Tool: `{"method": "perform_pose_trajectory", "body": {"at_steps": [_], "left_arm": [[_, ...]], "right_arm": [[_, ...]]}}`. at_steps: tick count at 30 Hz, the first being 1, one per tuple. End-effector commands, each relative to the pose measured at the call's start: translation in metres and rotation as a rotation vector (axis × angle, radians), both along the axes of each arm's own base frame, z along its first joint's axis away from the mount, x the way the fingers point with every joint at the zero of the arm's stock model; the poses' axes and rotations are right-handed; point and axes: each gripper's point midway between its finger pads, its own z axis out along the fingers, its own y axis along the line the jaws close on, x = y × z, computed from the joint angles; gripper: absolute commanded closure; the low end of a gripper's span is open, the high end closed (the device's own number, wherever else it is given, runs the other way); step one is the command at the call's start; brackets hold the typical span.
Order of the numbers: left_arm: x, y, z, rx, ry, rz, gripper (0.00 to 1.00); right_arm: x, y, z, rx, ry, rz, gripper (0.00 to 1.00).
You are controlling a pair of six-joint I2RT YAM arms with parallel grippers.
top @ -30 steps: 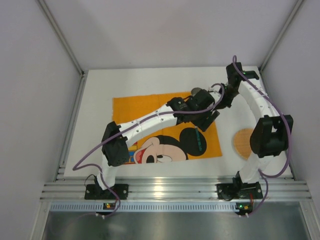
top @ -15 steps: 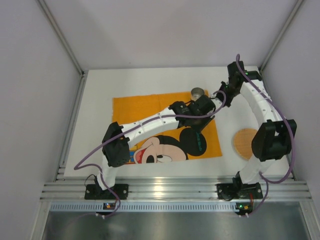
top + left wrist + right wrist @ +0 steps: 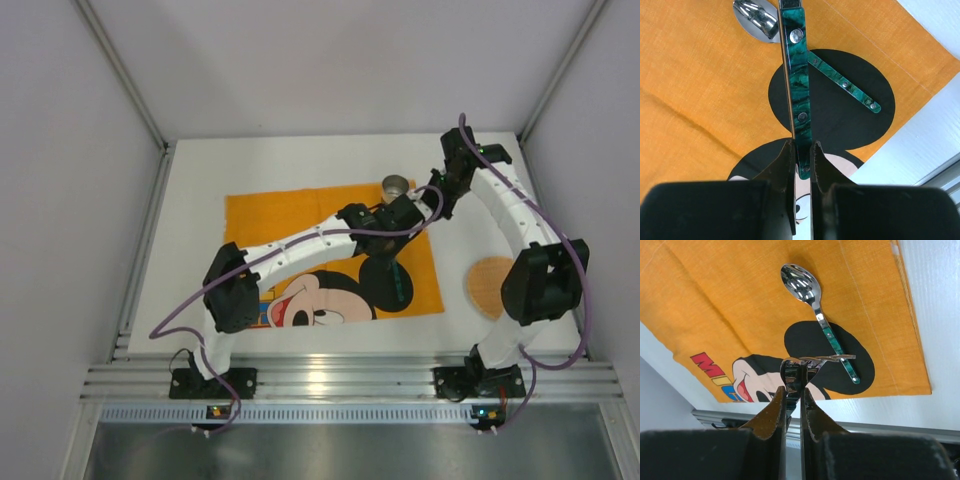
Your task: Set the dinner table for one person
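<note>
Dinner table (image 3: 200, 180) has its orange cloth (image 3: 280, 215), cup (image 3: 396, 185) and spoon (image 3: 812, 300) laid out, while the left gripper (image 3: 801, 147) and right gripper (image 3: 795, 371) both pinch a green-handled utensil (image 3: 801, 85) not yet placed.

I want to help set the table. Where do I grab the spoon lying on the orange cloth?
Take the spoon by its green handle, coming straight down from above with your fingers across its narrow width. It lies flat on the cloth, so nothing fits under it. The handle is straight and slim, while the shiny bowl is rounded and probably slippery.
</note>
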Motion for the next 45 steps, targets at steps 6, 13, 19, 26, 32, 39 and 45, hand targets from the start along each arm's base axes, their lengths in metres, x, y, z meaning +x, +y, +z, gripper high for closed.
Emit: {"method": "perform_pose_trajectory", "body": {"at_steps": [6, 13, 19, 26, 32, 39, 45], "left_arm": [[-0.006, -0.003, 0.034, -0.126, -0.069, 0.007, 1.0], [-0.016, 0.016, 0.038, -0.168, -0.045, 0.04, 1.0], [-0.021, 0.054, 0.035, -0.177, -0.028, 0.138, 1.0], [-0.013, 0.147, 0.026, -0.364, 0.08, 0.403, 1.0], [-0.02, 0.219, -0.001, -0.43, 0.103, 0.576, 1.0], [-0.023, 0.237, -0.022, -0.471, 0.108, 0.694, 1.0], [-0.008, 0.261, -0.046, -0.427, 0.165, 0.831, 1.0]], "right_arm": [[-0.023, 0.022, 0.027, 0.076, -0.026, 0.085, 0.69], [-0.024, 0.021, 0.034, 0.068, -0.055, 0.074, 0.57], [-0.024, 0.015, 0.056, 0.046, -0.122, 0.057, 0.36], [-0.04, -0.002, 0.087, 0.0, -0.232, 0.024, 0.28], [-0.079, -0.022, 0.077, -0.041, -0.225, -0.01, 0.28], [-0.102, -0.025, 0.072, -0.018, -0.227, -0.02, 0.28], [-0.106, -0.023, 0.072, -0.007, -0.242, 0.003, 0.28]]}}
